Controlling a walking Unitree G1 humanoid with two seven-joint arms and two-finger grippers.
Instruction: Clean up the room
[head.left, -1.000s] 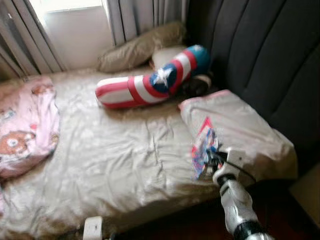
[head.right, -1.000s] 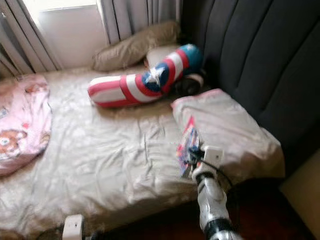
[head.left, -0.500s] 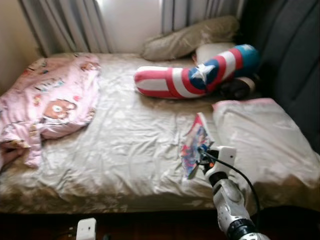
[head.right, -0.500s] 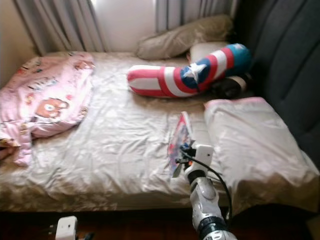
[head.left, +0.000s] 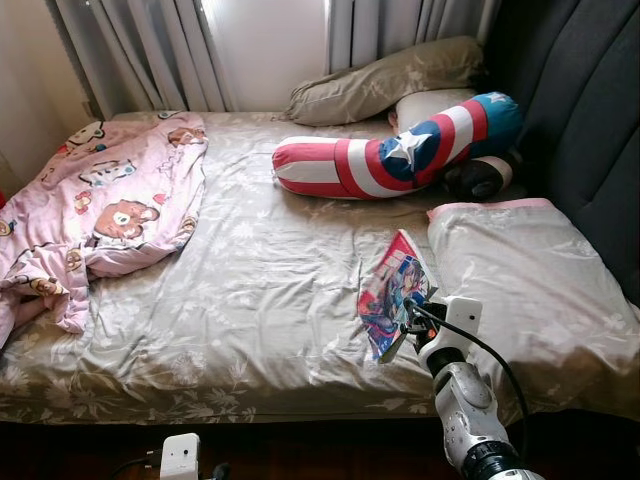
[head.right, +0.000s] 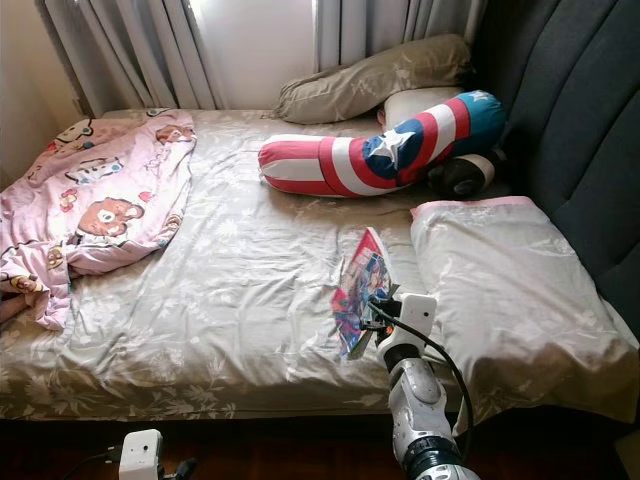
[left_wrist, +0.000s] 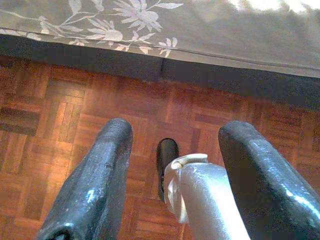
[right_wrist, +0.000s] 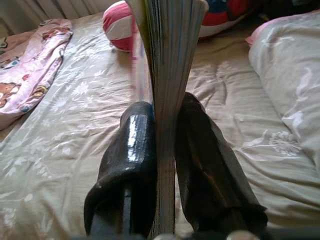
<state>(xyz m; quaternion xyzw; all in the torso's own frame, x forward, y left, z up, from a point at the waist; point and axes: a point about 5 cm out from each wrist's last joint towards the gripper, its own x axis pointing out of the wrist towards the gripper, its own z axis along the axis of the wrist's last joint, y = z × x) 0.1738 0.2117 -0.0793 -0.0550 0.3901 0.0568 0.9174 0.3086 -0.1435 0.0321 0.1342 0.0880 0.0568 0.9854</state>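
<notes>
This is a bedroom in a home. A wide bed (head.left: 250, 300) with a floral grey sheet stands against a dark padded headboard (head.left: 580, 100), with pillows (head.left: 530, 280), a striped star bolster (head.left: 390, 160) and a pink cartoon-bear blanket (head.left: 100, 210) on it. Grey curtains (head.left: 150, 50) hang at the window, and the floor (left_wrist: 60, 115) is wood parquet.

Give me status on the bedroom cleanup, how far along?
Early. In hand: the right hand is shut on a comic book, held up over the bed's near edge beside the grey pillow. Nothing looks put away yet. Left: the pink blanket lies crumpled on the bed, and the striped bolster lies loose near the headboard. The left hand hangs open over the wooden floor.
</notes>
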